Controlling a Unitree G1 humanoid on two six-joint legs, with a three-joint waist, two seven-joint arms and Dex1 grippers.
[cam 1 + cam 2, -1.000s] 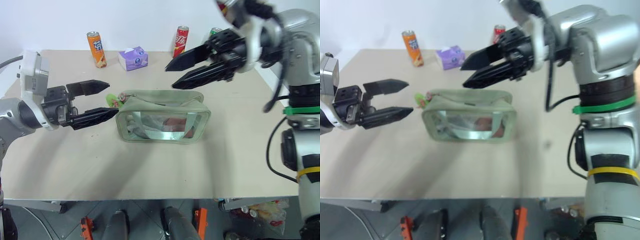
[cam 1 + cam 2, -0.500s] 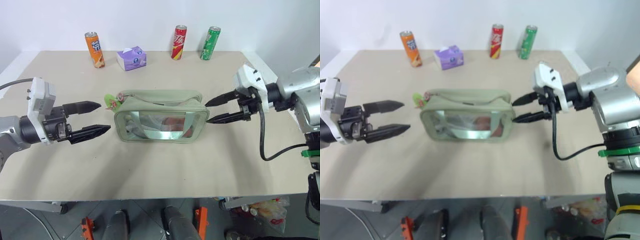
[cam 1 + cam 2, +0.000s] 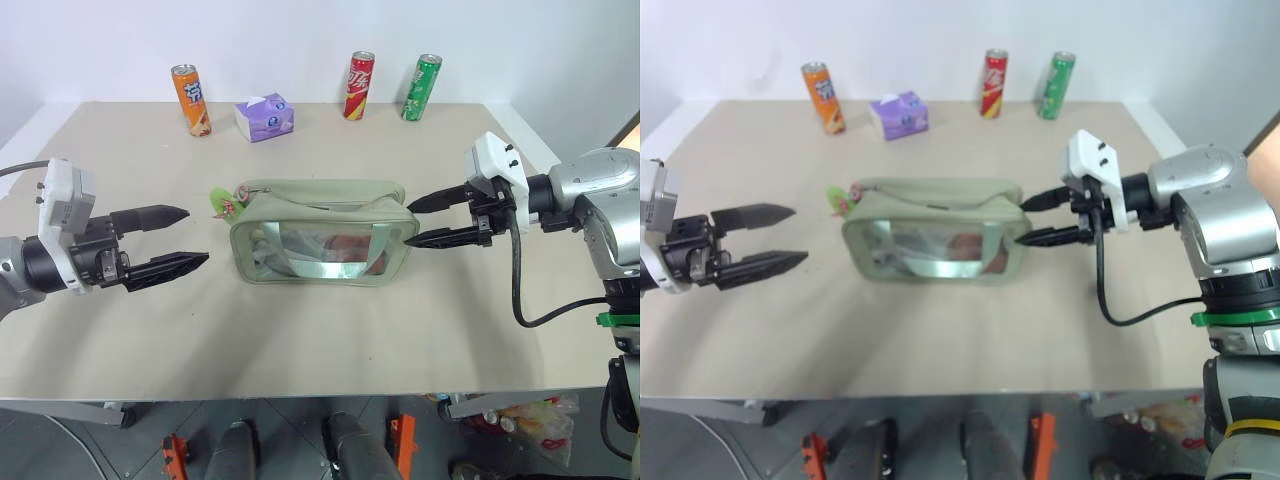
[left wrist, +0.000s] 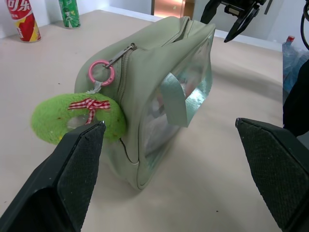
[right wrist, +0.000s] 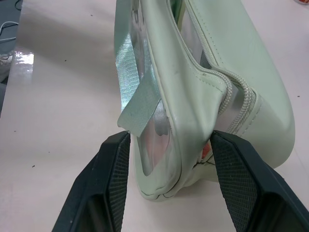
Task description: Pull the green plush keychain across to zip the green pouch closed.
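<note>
A beige table point(image 3: 300, 340) stands against a plain white wall point(image 3: 280, 40)

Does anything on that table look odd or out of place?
Little stands out. The pale sage-green fabric zip pouch stands upright with its zip gaping along the top, and the lime-green fuzzy plush keychain dangles off one end.

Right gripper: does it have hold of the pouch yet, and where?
Not clamped yet. The right gripper has its open fingers on either side of the green pouch's end corner, below the zipper's end. The left gripper is open and holds nothing.
</note>
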